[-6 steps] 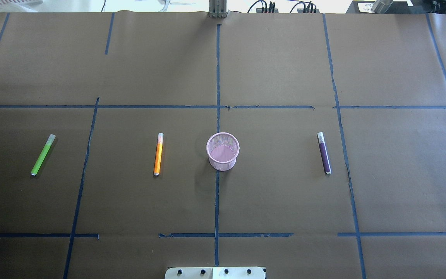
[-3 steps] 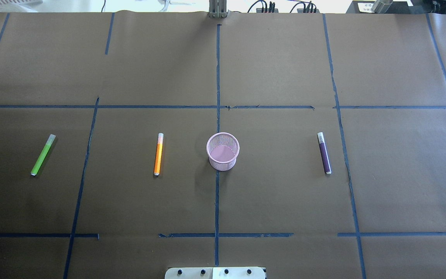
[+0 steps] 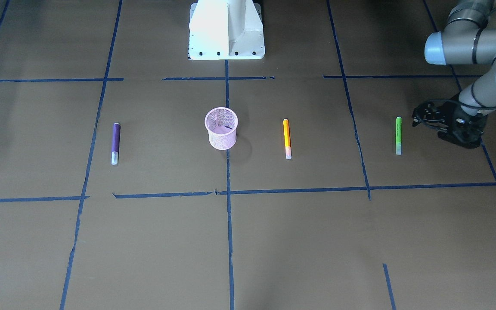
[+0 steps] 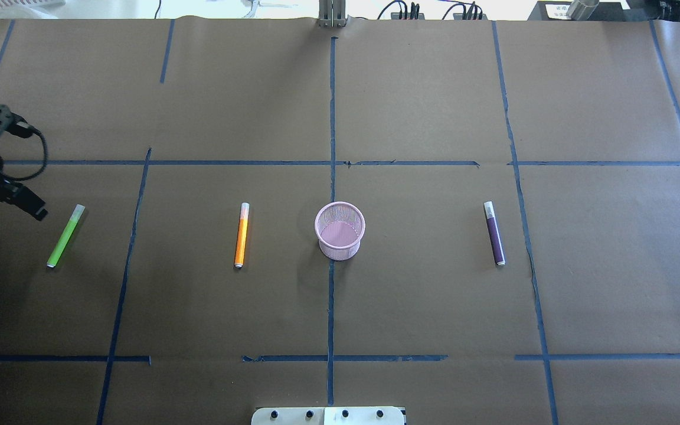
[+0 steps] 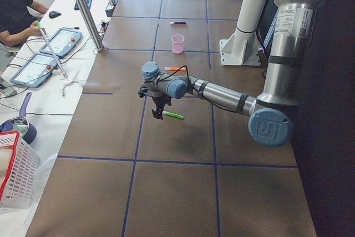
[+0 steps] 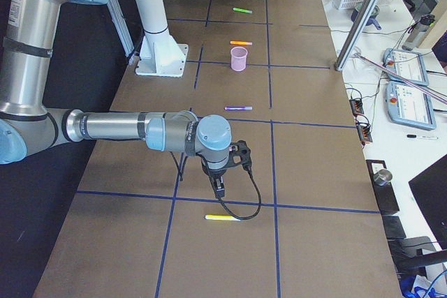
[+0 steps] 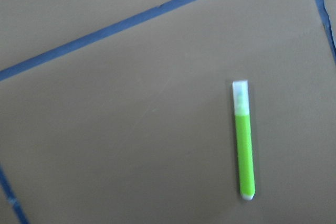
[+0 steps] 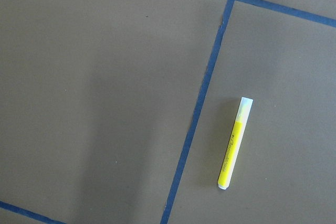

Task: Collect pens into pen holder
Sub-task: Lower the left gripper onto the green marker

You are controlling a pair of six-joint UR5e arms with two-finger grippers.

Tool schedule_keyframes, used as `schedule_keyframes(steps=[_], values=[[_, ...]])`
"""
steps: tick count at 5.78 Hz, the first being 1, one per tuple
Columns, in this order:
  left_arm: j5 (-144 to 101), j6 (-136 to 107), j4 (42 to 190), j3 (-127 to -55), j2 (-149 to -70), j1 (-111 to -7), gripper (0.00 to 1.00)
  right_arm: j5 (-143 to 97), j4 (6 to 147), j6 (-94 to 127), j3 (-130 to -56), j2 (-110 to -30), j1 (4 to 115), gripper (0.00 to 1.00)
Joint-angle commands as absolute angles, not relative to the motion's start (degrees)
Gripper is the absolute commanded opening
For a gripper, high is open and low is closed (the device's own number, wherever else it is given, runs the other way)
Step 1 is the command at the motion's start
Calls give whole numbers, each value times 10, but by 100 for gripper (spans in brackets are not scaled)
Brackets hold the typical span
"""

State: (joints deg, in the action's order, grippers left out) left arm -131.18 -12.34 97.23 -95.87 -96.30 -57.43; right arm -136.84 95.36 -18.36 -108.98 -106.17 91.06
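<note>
The pink mesh pen holder [image 4: 340,231] [image 3: 221,129] stands upright at the table's middle. The orange pen [image 4: 241,235] lies to its left and the purple pen [image 4: 494,233] to its right. The green pen [image 4: 65,236] [image 7: 244,140] lies at the far left. My left gripper [image 4: 38,211] [image 3: 416,118] hovers just beside the green pen's cap end, apart from it, and looks open and empty. My right gripper [image 6: 220,190] hangs above a yellow pen [image 6: 223,218] [image 8: 235,142] off to the right. I cannot tell whether it is open or shut.
The white robot base [image 3: 226,30] stands at the near middle edge. Blue tape lines cross the brown table. An operators' desk with tablets [image 5: 55,43] and a white basket [image 5: 14,176] lie along the far side.
My left gripper has come into the overhead view from the left edge and now sits near the green pen. The pens and the holder have not moved.
</note>
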Motion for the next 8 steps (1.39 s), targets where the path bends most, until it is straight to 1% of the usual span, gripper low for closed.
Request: schedule_keyframes(steps=[1, 3, 6, 8], values=[[-1310, -208, 1033, -927, -973, -536, 97, -1369, 954, -184, -1089, -1062, 911, 100], [-1308, -205, 1034, -915, -974, -532, 81, -1369, 954, -183, -1089, -1062, 911, 100], [-1292, -206, 1033, -915, -978, -523, 73, -1369, 954, -182, -1089, -1062, 911, 100], [-1292, -206, 1032, -913, -978, -517, 71, -1369, 954, -182, -1088, -1062, 911, 100]])
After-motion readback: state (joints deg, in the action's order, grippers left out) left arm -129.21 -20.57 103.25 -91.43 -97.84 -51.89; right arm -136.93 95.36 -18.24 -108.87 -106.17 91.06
